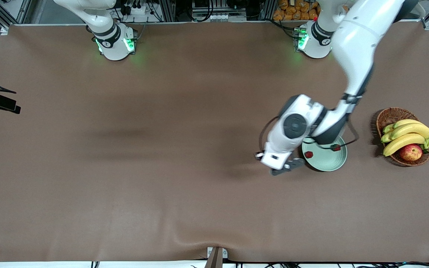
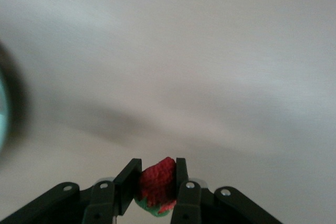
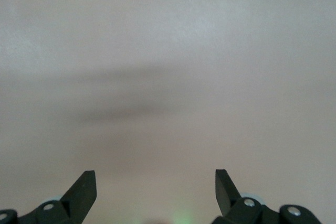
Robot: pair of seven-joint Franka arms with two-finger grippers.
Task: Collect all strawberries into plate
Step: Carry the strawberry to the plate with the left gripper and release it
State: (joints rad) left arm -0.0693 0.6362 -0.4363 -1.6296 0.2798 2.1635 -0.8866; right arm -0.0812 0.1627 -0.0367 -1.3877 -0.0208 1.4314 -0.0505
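Note:
The pale green plate (image 1: 328,160) lies near the left arm's end of the table. Two strawberries lie in it, one (image 1: 308,154) by the rim toward the right arm's end, one (image 1: 336,147) off the middle toward the left arm's end. My left gripper (image 1: 292,164) hangs low over the table just beside the plate's rim, on the side toward the right arm's end. In the left wrist view it (image 2: 157,169) is shut on a third strawberry (image 2: 156,182), and the plate's edge (image 2: 1,108) shows at the frame's border. My right gripper (image 3: 156,179) is open and empty over bare table; that arm waits.
A brown wicker basket (image 1: 389,115) with bananas (image 1: 408,136) and a red-yellow apple (image 1: 410,152) stands beside the plate, closer to the left arm's end of the table. The left arm's forearm (image 1: 352,56) reaches over the table above the plate.

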